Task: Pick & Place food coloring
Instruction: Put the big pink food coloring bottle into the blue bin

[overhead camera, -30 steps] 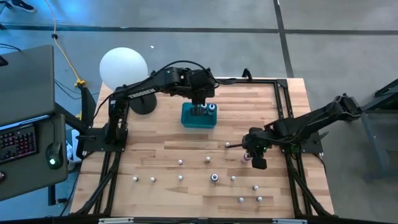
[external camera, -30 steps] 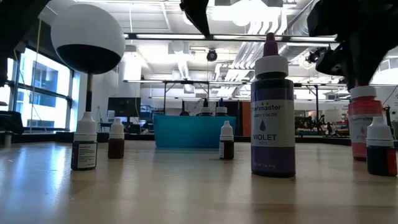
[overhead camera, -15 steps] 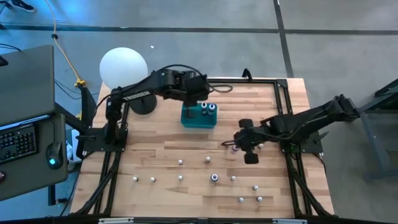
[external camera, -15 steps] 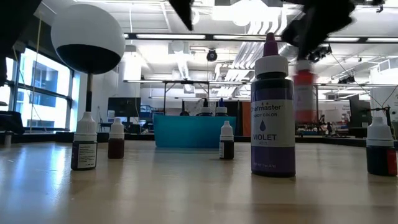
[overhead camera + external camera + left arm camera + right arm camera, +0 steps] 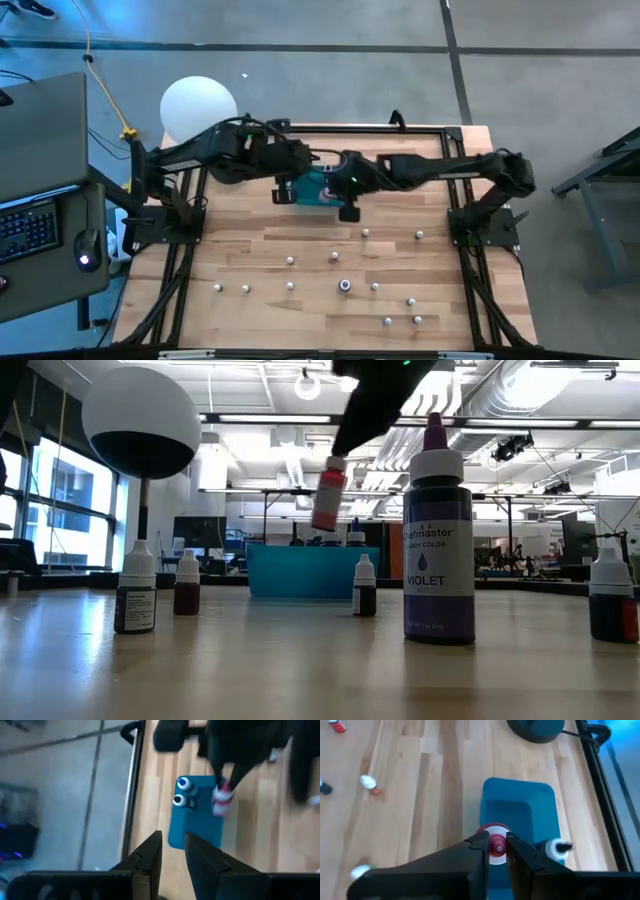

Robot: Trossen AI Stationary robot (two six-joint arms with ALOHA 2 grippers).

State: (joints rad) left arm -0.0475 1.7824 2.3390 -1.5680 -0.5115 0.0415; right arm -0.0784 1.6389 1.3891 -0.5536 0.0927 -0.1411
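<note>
Since half a second ago the right arm has swung from the open middle of the table across to the teal tub (image 5: pixel 318 188), carrying a pink-red bottle (image 5: pixel 495 845) of food coloring with it, while the left arm has drawn back off the tub toward its own side. The right gripper (image 5: pixel 495 851) now hangs directly over the tub, its fingers (image 5: pixel 476 845) pinching the bottle by the red tip of its cap, with the tub's open interior right below. In the low view the bottle (image 5: pixel 328 495) is in the air, tilted, above the tub (image 5: pixel 312 570) far behind it. The left wrist view shows the same bottle (image 5: pixel 222 796) hanging over the tub (image 5: pixel 197 820), beside one blue-tipped and one black-tipped bottle already standing inside at one end. The left gripper (image 5: pixel 172 851) hovers just beside the tub, on the side away from the right arm, its fingers spread a little with nothing between them. The other small bottles (image 5: pixel 345 286) stand scattered over the table (image 5: pixel 240 250), well apart from both grippers, the violet bottle (image 5: pixel 438 545) nearest the low camera. The big white ball (image 5: pixel 198 108) sits behind the left arm.
</note>
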